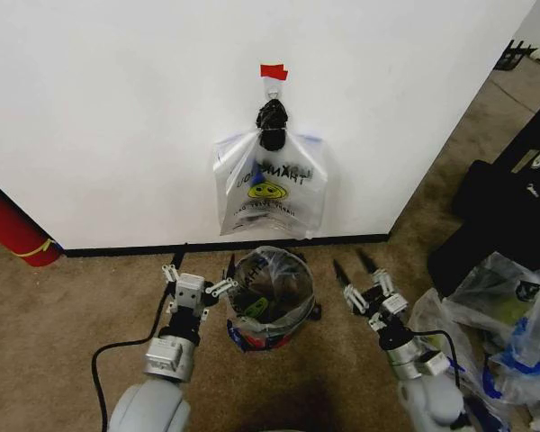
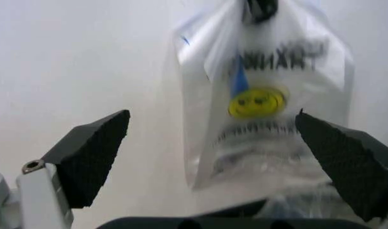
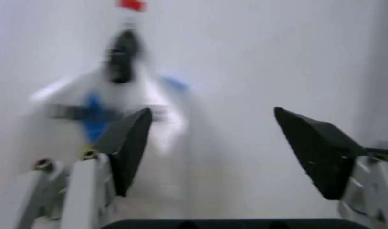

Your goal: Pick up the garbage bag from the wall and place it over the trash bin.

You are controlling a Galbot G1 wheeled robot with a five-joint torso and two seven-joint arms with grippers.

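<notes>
You have a tan carpet floor (image 1: pixel 63 315) running up to a black baseboard (image 1: pixel 144 249). On it, close to the baseboard, stands the trash bin (image 1: pixel 270 301), already lined with clear plastic. At your far left a big red cylinder (image 1: pixel 13 229) rests where floor meets wall. To your right lie stuffed clear bags (image 1: pixel 499 333) and, beyond them, a black case (image 1: pixel 504 216).
</notes>
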